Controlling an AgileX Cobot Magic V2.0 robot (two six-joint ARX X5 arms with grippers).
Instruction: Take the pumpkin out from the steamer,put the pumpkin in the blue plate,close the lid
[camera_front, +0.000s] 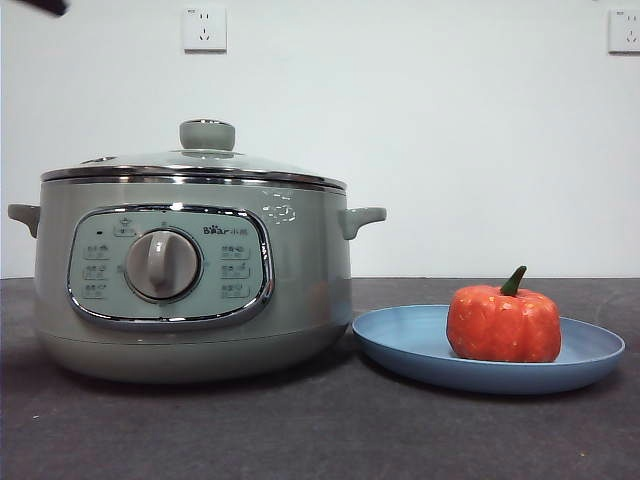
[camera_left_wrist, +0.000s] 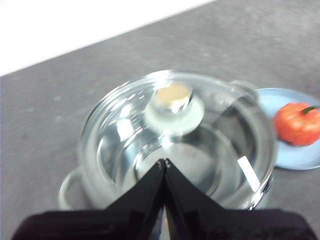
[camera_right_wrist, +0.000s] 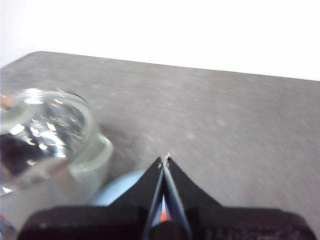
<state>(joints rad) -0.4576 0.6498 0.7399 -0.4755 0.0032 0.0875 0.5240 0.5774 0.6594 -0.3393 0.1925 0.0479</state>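
The pumpkin (camera_front: 503, 325) sits upright in the blue plate (camera_front: 400, 340) on the desk (camera_front: 300, 430), just beside the steamer (camera_front: 190, 280), whose lid (camera_front: 200, 165) is seated on the rim, so the task appears complete. The left tool (camera_left_wrist: 164, 162) hangs above the lid with its jaws pressed together and empty, touching nothing, and the right tool (camera_right_wrist: 164, 160), likewise fully closed and empty, hangs over the plate's side of the desk. Remaining risk is judged low: a careless descent of the left tool could knock the lid's knob (camera_front: 207, 134) and unseat the lid, while the right could nudge the pumpkin off the shallow plate.
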